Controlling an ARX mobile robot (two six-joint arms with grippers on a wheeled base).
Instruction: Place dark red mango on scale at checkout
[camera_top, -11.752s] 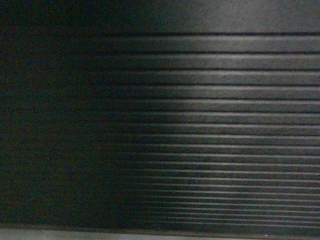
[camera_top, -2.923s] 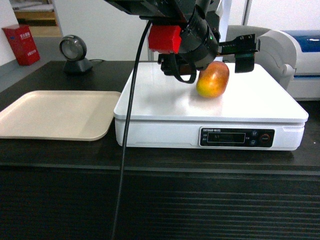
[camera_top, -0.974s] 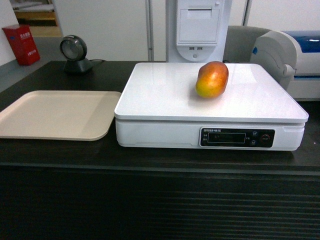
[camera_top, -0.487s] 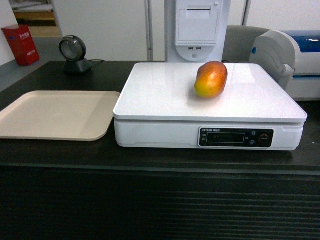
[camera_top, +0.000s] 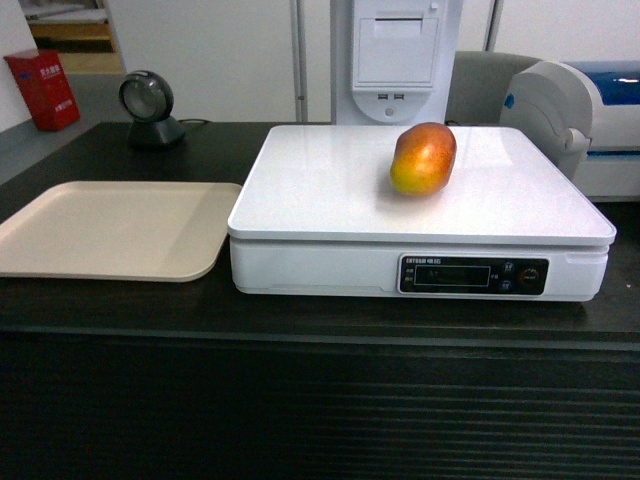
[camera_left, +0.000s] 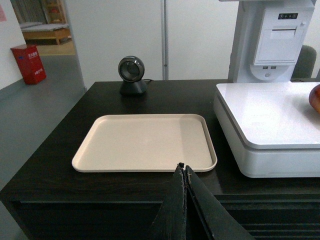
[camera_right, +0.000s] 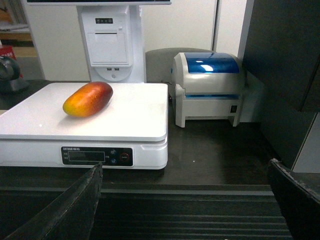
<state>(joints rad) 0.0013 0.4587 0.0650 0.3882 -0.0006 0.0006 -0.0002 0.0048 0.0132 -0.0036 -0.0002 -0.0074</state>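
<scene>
The dark red mango (camera_top: 424, 158) lies on the glossy top of the white scale (camera_top: 330, 190), toward its back right, free of any gripper. It also shows in the right wrist view as the mango (camera_right: 88, 99) on the scale (camera_right: 135, 120). The scale stands on the dark checkout (camera_top: 300, 400) counter with its ribbed front. My left gripper (camera_left: 182, 167) is shut and empty, hanging in front of the counter's edge near the tray. My right gripper (camera_right: 185, 167) is wide open, low before the counter front. Neither gripper appears in the head view.
A beige tray (camera_top: 110, 228) lies left of the scale. A round black scanner (camera_top: 147, 105) stands at the back left. A white receipt printer column (camera_top: 396, 55) rises behind the scale, and a white-and-blue printer (camera_right: 209, 87) sits to its right. A red box (camera_top: 42, 88) is far left.
The arm that held the mango over the scale 2.9 s ago has withdrawn from the head view. The mango has stayed on the scale for the last second.
</scene>
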